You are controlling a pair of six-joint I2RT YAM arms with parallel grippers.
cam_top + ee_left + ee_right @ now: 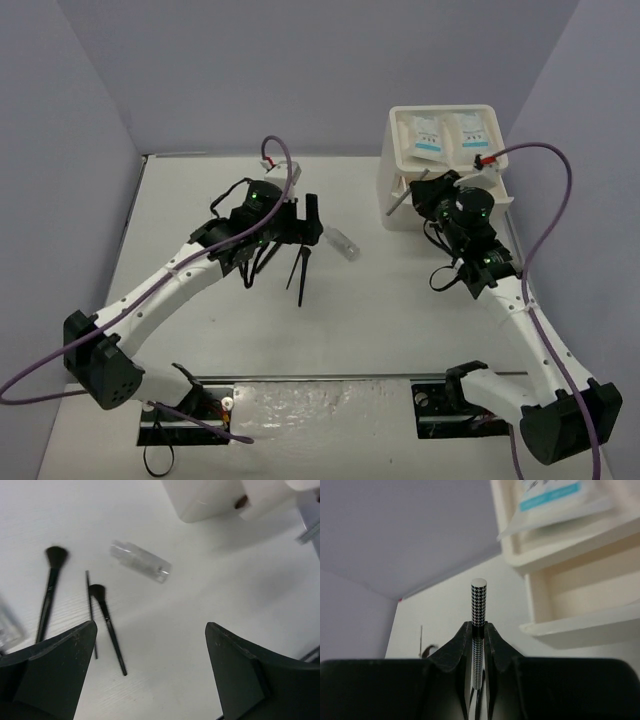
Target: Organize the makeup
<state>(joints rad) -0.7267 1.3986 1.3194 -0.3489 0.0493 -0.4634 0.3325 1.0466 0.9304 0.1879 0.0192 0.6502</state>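
My left gripper (300, 222) is open and empty above the table; its wrist view shows its jaws (150, 665) wide apart. Below it lie a clear vial (141, 561), two black brushes (50, 592) (107, 625) and a thin stick (90, 607). From above, the vial (342, 243) and a brush (300, 272) lie mid-table. My right gripper (425, 188) is shut on a thin black-and-white patterned stick (478, 605) (398, 203), at the front left of the drawer box. Two white sachets (425, 135) (470, 132) lie in the box's top compartment; one shows in the right wrist view (555, 500).
The white drawer box (395, 170) stands at the back right, with a lower drawer (580, 625) pulled out. Its corner shows in the left wrist view (200, 502). Another clear item (7, 625) shows at the left edge of that view. Purple cables loop over both arms.
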